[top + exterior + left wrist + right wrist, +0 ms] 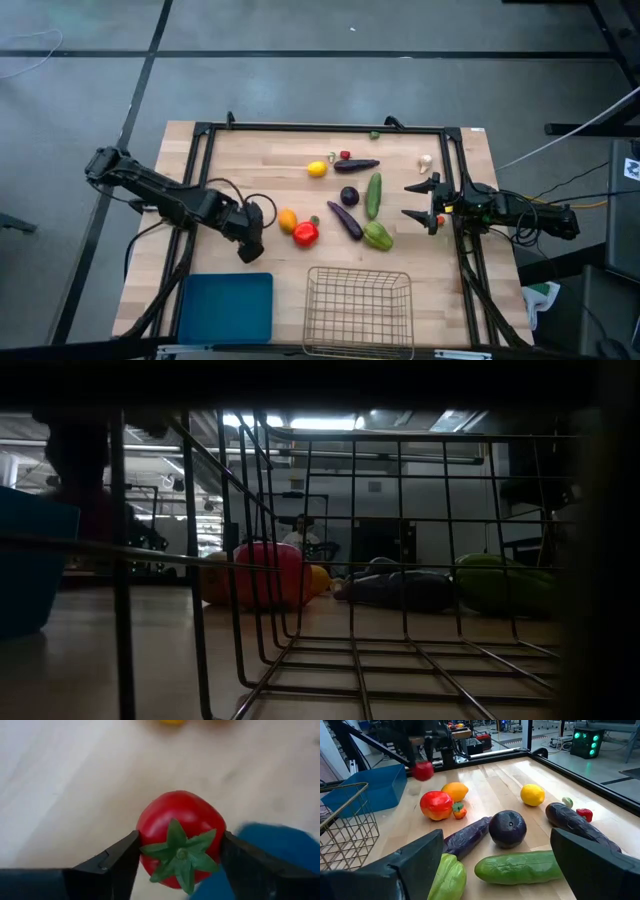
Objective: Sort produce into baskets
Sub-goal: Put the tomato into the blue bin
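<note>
My left gripper [250,245] hovers over the wood just beyond the blue tray [228,308] and is shut on a small red tomato [180,832] with a green calyx. The right wrist view shows that tomato [423,770] up in the air. The wire basket [360,310] stands to the tray's right. On the table lie a lemon [317,169], an orange fruit [288,220], a red fruit [306,234], eggplants [345,220], a cucumber [374,194], a green pepper [378,236] and garlic [426,162]. My right gripper [420,200] waits open at the table's right side. My left gripper pinches the tomato by its two opposite sides [142,837], one finger on each. The fingers come from above, pointing steeply down. The calyx end [181,854] faces back toward the wrist. The tomato is lifted clear of the table, over the wood beside the tray's corner [280,845].
A black frame [330,128] rims the table's far and side edges. The loose produce fills the middle of the table, between the two arms. Bare wood lies between my left gripper and the tray.
</note>
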